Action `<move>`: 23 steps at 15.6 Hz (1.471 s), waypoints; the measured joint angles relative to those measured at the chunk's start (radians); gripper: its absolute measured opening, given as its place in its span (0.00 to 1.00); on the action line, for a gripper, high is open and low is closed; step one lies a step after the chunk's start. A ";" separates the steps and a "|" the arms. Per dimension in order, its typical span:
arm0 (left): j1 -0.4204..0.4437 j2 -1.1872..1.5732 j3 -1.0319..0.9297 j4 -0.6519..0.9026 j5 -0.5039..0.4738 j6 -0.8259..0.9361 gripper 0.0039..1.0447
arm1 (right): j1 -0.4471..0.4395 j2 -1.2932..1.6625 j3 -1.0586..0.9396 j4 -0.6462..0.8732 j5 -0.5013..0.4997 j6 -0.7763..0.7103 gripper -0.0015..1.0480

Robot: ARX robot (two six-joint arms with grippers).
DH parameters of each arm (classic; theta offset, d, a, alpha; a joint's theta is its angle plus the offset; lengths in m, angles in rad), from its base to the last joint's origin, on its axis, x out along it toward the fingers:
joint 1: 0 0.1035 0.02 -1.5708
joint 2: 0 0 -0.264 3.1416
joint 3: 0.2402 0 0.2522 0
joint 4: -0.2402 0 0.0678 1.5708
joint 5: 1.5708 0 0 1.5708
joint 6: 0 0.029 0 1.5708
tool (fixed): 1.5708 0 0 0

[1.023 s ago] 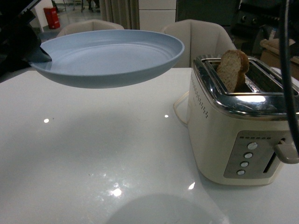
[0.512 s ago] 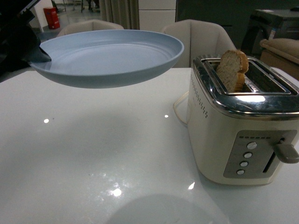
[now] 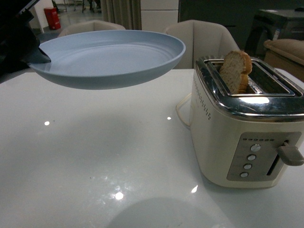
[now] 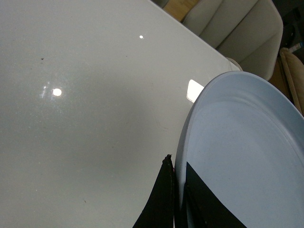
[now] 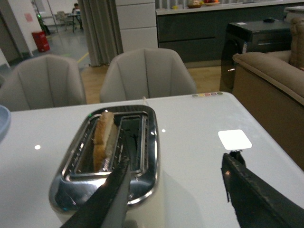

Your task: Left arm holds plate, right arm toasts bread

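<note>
Now: bread (image 3: 236,71) upright in one toaster (image 3: 237,142) slot, crust top poking out. Likely light, soft, crumbly; pinch exposed top gently. Right gripper (image 5: 176,164) spread wide, empty, above toaster. Left gripper (image 4: 178,204) clamps plate (image 3: 109,59) rim; plate stiff, probably slick, aloft beside toaster. Slot edges tight; table (image 3: 95,156) open below.

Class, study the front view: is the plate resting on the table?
No, the pale blue plate hangs in the air above the white table, clamped at its rim by the left tool.
</note>
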 joint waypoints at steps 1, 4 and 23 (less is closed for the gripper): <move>0.000 0.000 0.000 0.000 0.000 0.000 0.02 | -0.018 -0.079 -0.032 -0.062 -0.017 -0.029 0.45; -0.003 0.000 0.000 0.000 0.000 0.000 0.02 | -0.129 -0.360 -0.103 -0.263 -0.132 -0.055 0.15; -0.001 0.000 0.000 0.000 0.000 0.000 0.02 | -0.139 -0.713 -0.306 -0.380 -0.144 -0.063 0.02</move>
